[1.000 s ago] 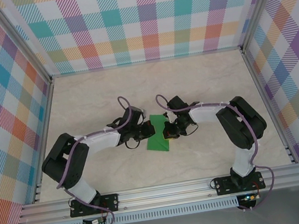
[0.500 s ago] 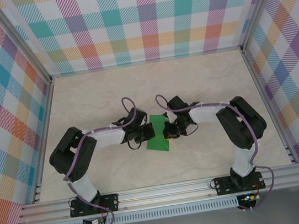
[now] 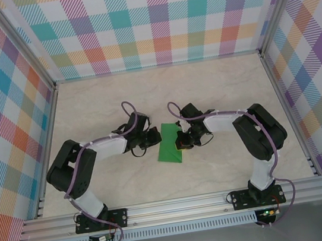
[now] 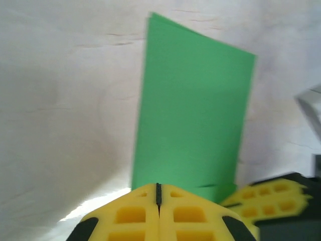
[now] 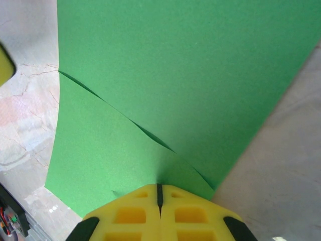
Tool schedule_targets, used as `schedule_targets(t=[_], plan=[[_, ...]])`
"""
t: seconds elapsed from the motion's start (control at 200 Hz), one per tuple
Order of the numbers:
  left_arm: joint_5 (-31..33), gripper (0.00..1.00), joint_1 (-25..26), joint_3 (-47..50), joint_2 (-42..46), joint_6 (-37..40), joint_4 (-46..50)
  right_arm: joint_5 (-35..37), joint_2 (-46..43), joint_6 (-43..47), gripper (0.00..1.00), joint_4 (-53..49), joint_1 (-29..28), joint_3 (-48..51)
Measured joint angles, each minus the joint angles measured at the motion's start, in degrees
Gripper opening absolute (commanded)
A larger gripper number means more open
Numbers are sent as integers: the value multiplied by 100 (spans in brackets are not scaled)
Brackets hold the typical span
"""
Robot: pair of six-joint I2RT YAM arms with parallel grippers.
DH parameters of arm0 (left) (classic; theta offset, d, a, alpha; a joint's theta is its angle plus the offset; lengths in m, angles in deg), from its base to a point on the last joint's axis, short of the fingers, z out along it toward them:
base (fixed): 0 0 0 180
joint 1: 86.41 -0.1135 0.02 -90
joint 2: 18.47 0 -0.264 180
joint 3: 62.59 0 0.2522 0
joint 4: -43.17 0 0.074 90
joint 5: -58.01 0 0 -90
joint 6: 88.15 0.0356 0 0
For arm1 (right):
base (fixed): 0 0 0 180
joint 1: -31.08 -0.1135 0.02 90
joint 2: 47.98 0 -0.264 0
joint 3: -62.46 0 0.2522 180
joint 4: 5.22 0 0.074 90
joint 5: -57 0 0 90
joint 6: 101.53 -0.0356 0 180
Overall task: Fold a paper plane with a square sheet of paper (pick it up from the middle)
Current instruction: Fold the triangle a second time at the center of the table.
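- Top external: the square sheet of paper (image 3: 168, 147) lies on the table (image 3: 216, 88) just ahead of the two arm bases. It shows as a narrow bright-green strip, with its long axis running roughly 12 to 6 o'clock.
- Top external: left gripper (image 3: 153, 138) sits at the strip's 9 o'clock edge and right gripper (image 3: 180, 142) at its 3 o'clock edge. The grippers face each other across the paper, and jaw gaps are too small to read here.
- Left wrist: the left gripper (image 4: 158, 190) has its yellow pads pressed flat together, with only a thin dark seam between them.
- Left wrist: the paper (image 4: 193, 110) stretches away toward 12 o'clock and its near edge meets the fingertips. Cannot tell whether that edge is pinched or merely touching.
- Left wrist: one of the right gripper's yellow pads (image 4: 273, 197) shows at 4 o'clock, against the sheet's near right corner.
- Right wrist: the right gripper (image 5: 159, 190) is clamped shut, and the green paper (image 5: 175, 75) runs straight into the seam.
- Right wrist: two layers are visible. The upper layer's edge slants from 10 o'clock down to the fingertips, with the lower layer showing at 8 o'clock.
- Right wrist: bare table (image 5: 286, 165) at 4 o'clock.
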Motion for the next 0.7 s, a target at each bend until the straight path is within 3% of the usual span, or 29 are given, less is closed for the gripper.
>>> schedule_targets(t=[0.305, 0.7], plan=[[-404, 0, 299, 144, -243, -111, -461, -11, 0, -2, 3, -4, 0, -7], [-378, 0, 363, 68, -529, -105, -385, 20, -57, 2, 4, -337, -11, -129]])
